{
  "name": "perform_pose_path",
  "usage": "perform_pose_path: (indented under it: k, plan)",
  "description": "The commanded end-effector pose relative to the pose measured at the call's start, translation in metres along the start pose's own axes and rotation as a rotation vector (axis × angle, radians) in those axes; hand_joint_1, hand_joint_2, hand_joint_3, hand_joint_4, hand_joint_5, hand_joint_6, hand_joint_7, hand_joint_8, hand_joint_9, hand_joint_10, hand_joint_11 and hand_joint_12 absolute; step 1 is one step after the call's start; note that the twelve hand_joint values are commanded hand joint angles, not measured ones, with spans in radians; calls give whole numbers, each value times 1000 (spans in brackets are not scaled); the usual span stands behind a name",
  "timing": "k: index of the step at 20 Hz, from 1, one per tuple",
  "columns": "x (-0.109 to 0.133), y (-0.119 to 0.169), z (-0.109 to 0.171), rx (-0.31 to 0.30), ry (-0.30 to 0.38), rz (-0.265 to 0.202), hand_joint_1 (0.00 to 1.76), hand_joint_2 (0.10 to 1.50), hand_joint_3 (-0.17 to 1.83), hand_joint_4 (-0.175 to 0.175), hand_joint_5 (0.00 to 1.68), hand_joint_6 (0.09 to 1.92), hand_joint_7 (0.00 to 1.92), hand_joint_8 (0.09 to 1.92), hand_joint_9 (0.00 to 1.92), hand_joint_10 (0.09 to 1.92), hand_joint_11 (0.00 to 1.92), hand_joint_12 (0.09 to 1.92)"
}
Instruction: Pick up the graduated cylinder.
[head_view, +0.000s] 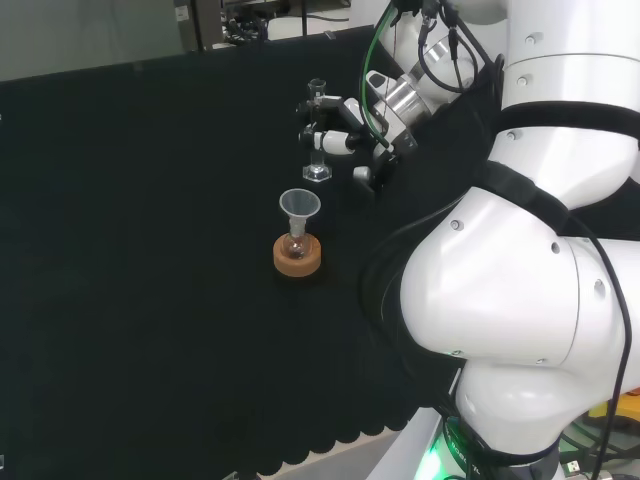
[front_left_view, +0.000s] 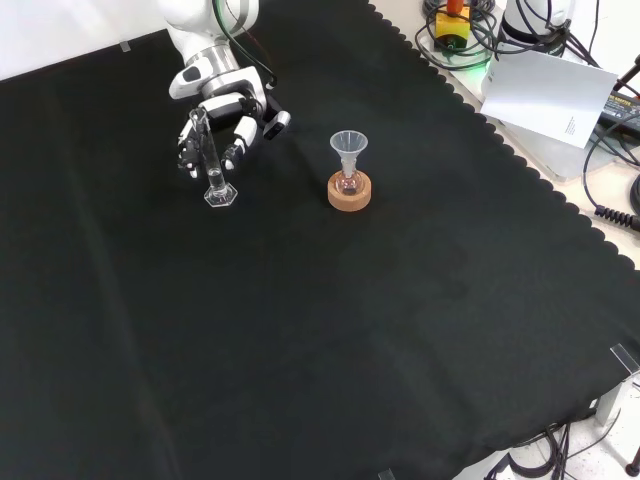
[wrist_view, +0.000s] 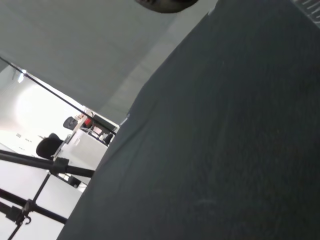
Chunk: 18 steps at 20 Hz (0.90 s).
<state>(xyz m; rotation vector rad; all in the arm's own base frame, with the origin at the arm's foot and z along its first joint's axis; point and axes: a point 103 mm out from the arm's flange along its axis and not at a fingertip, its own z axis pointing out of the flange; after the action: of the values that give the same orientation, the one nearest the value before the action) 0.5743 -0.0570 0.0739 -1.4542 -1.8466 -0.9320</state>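
Robot hand (front_left_view: 222, 125) curled round upright graduated cylinder (front_left_view: 213, 165), base on black cloth (front_left_view: 300, 330), fingers at its upper part

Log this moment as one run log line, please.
stage: grasping | hand: fingers around graduated cylinder | cylinder: upright, base on cloth | flask with funnel on cork ring: untouched

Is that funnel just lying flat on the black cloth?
No. In the front view the funnel stands upright in a small flask that sits on a cork ring.

Black cloth (front_left_view: 330, 340) — bright room behind
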Motion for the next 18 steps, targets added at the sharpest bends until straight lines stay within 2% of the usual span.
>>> perform_pose_path:
  k: [1, 11, 18]
  plan:
    - [-2, -2, -1, -41, 36, 11, 1073, 1034, -175, -29, 707, 575, 674, 605, 928, 391, 700, 1102]
    - [-1, -3, -1, -45, 73, 6, 1089, 1048, -175, -32, 735, 596, 712, 602, 981, 367, 773, 1063]
    - [-2, -2, 5, -17, 80, 4, 1099, 1049, -175, -35, 732, 597, 708, 597, 983, 354, 780, 1055]
